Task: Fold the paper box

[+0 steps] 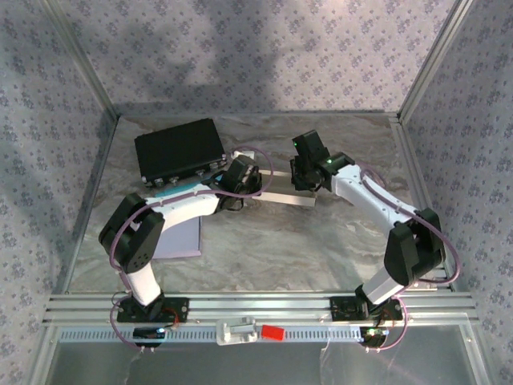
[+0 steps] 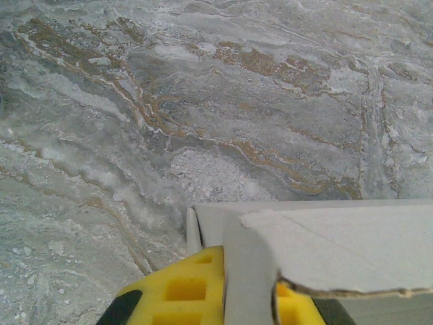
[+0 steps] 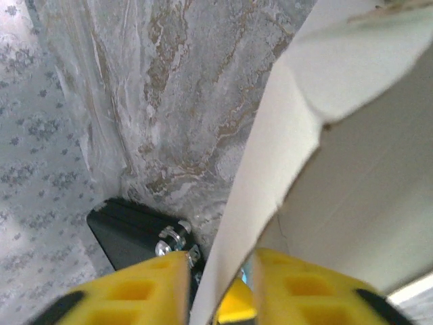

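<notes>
The paper box (image 1: 284,199) is an open grey-white cardboard box with raised walls, lying at mid-table between my two grippers. My left gripper (image 1: 236,180) holds its left end. In the left wrist view the yellow fingers (image 2: 183,291) are shut on a cardboard panel (image 2: 338,244), with a torn-edged flap folded over it. My right gripper (image 1: 309,172) is at the box's right end. In the right wrist view a raised cardboard flap (image 3: 284,135) stands between the yellow fingers (image 3: 135,291), and a narrow gap shows on each side of it, so the right gripper (image 3: 223,284) is open around it.
A black case (image 1: 179,150) sits at the back left, and its corner (image 3: 128,233) lies just behind the left gripper. A lavender sheet (image 1: 180,239) lies under the left arm. Patterned walls enclose the marbled table (image 1: 264,249).
</notes>
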